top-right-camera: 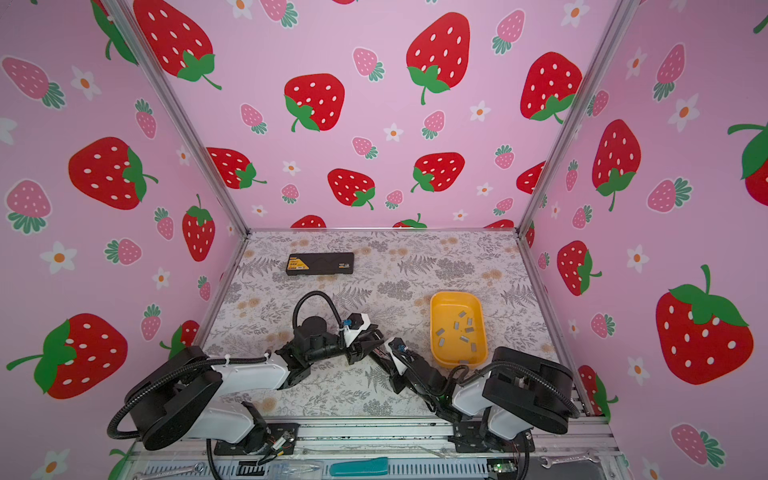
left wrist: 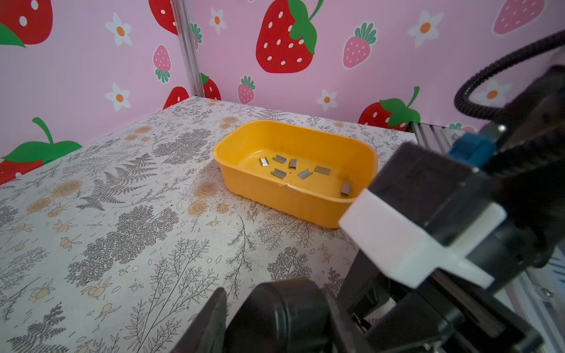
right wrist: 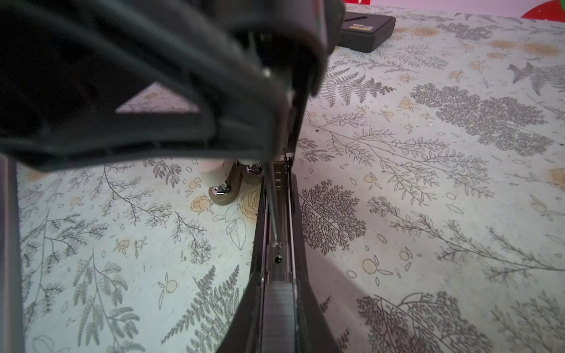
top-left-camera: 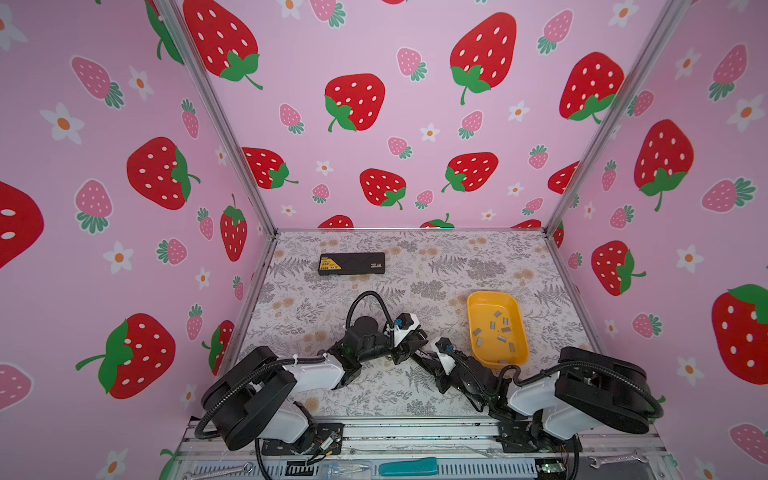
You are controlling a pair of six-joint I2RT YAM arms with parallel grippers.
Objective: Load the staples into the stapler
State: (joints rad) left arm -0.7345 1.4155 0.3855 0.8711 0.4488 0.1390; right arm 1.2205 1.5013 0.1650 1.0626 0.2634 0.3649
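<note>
The staples (top-left-camera: 501,338) lie loose and scattered, each apart from the next, on the floor of an orange tray (top-left-camera: 482,307) that stands by the right edge of the table (top-left-camera: 436,266), about halfway along it; the left wrist view shows them as short grey metal pieces (left wrist: 293,163) inside the tray's wall (left wrist: 260,189). In both top views the two arms meet just left of the tray, nearer the front edge than the back, with the left gripper (top-left-camera: 405,351) and the right gripper (top-left-camera: 426,358) tip to tip. The right jaws are drawn almost together on the near end of a narrow dark stapler (right wrist: 276,214), which is held up off the table and points away from them with its metal channel open upward. A ribbed grey strip (right wrist: 278,305) sits in the near end of that channel; whether it is a row of staples I cannot tell. The left gripper hangs over the far end of the stapler as a dark blur in the right wrist view, and its jaws stand about half open. A flat black box (top-left-camera: 351,264) lies near the back left corner, well apart from everything else.
</note>
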